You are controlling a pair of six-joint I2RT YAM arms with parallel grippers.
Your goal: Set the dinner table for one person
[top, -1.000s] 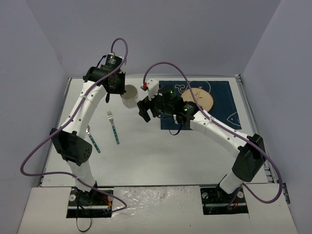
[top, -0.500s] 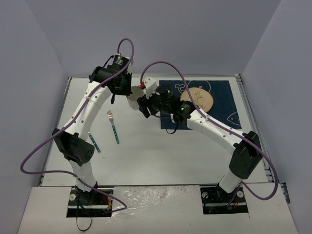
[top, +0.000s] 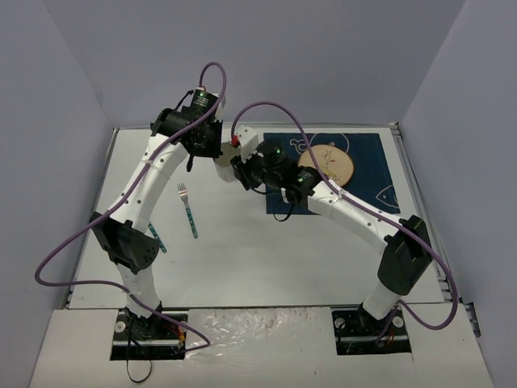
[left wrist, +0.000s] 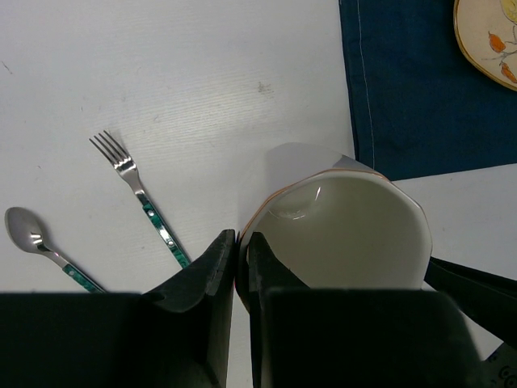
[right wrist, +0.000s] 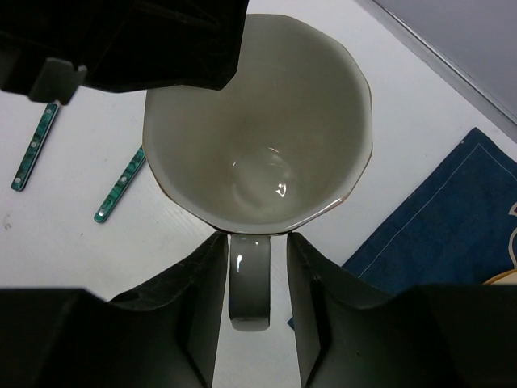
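The white dinner table fills the middle of the overhead view. At its left lie a spoon and, just right of it, a fork, both with teal handles. At upper centre the left gripper pinches the rim of a white mug, its jaws nearly together on the wall. The right gripper meets the mug from the right. Its jaws stand narrow and straddle the handle, with a sliver of gap on one side. Further right a navy placemat carries a plate.
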